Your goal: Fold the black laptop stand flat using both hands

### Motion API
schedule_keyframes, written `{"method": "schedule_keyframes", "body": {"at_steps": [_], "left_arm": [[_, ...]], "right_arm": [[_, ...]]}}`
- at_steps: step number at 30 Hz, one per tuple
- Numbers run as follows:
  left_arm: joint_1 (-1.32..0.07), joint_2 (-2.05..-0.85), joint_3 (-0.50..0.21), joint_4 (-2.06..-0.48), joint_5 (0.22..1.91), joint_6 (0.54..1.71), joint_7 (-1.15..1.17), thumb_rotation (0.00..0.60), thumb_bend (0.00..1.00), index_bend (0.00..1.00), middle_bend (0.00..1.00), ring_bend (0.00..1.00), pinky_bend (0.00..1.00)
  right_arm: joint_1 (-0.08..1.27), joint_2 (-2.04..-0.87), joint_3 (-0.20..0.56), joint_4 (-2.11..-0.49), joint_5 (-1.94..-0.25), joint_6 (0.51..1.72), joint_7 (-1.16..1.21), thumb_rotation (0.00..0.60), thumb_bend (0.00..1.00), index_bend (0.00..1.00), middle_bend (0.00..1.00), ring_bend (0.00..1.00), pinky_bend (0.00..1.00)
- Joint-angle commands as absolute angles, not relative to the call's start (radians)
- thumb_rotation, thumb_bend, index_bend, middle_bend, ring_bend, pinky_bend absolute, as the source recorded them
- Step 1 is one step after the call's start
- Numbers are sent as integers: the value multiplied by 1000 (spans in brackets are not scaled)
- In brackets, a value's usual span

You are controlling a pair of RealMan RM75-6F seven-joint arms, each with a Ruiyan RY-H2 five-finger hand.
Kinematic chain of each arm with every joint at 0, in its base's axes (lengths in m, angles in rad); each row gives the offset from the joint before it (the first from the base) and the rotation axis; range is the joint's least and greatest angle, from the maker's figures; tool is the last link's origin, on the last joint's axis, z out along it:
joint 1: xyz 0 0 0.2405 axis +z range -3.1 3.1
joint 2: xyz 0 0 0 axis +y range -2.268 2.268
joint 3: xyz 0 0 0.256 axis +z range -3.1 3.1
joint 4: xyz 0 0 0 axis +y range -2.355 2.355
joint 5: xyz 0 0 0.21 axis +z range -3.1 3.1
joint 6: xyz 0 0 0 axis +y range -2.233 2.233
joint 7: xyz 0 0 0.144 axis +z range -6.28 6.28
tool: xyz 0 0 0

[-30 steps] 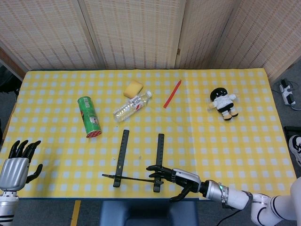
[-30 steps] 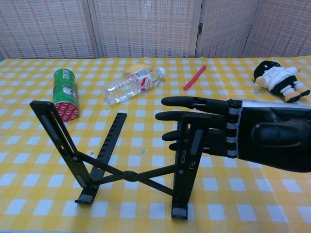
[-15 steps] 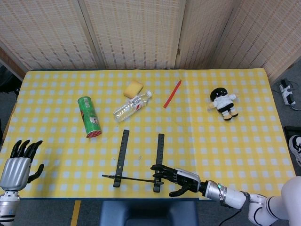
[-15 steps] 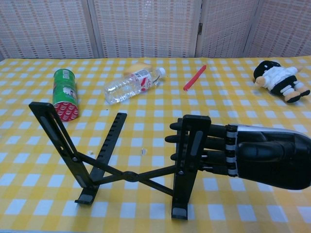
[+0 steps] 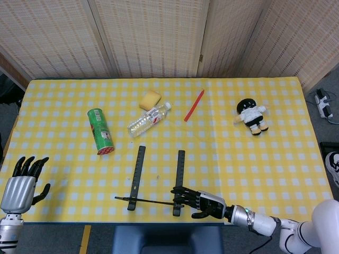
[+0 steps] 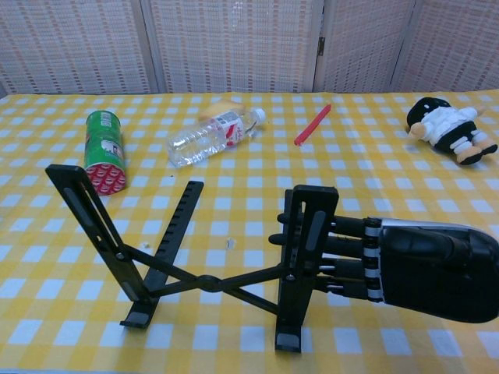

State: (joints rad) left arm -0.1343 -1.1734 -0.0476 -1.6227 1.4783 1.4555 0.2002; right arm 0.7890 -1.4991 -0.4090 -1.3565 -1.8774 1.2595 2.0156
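Note:
The black laptop stand (image 5: 139, 174) is unfolded near the table's front edge, its two uprights joined by crossed bars (image 6: 205, 281). My right hand (image 6: 421, 266) reaches in from the right, and its straight fingers (image 6: 343, 248) lie against the back of the right upright (image 6: 306, 234), tips showing just past it. The head view shows that right hand (image 5: 204, 203) low at the stand's right rail. My left hand (image 5: 20, 185) hovers at the table's front left corner, fingers spread, holding nothing, far from the stand.
A green can (image 5: 101, 138) lies left of the stand, with a water bottle (image 5: 149, 119) and yellow sponge (image 5: 150, 99) behind it. A red stick (image 5: 194, 105) lies mid-table and a plush doll (image 5: 252, 116) at the right. The stand sits close to the front edge.
My right hand has dropped lower, so its fingers now lie behind the right upright instead of above it. The left hand has barely moved.

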Motion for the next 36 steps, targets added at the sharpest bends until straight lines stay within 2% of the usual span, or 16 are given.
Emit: {"method": "schedule_keyframes", "body": {"at_steps": [1, 11, 19, 22, 32, 36], "left_arm": [[-136, -1174, -48, -1622, 1478, 1455, 200, 600, 407, 154, 246, 120, 0], [-143, -1176, -52, -1614, 1480, 1450, 196, 600, 407, 154, 246, 119, 0], [-186, -1187, -53, -1577, 1496, 1388, 136, 600, 407, 155, 246, 120, 0], [-210, -1178, -36, -1578, 1505, 1328, 68, 600, 407, 155, 246, 119, 0], [-300, -1204, 3, -1538, 1578, 1195, -122, 600, 370, 176, 246, 118, 0], [-351, -1226, 22, -1526, 1618, 1133, -209, 600, 369, 266, 246, 119, 0]], "right_arm": [[786, -1506, -415, -1350, -1874, 1259, 2027, 491, 0, 0, 16, 82, 0], [777, -1499, -419, -1348, -1891, 1289, 1974, 490, 0, 0, 16, 79, 0], [779, -1356, -383, -1506, -1919, 1335, 1589, 489, 0, 0, 16, 80, 0], [783, -1294, -368, -1579, -1920, 1351, 1494, 489, 0, 0, 16, 79, 0], [783, -1136, -330, -1717, -1880, 1390, 1428, 491, 0, 0, 16, 80, 0], [769, -1121, -327, -1718, -1863, 1388, 1454, 490, 0, 0, 16, 81, 0]]}}
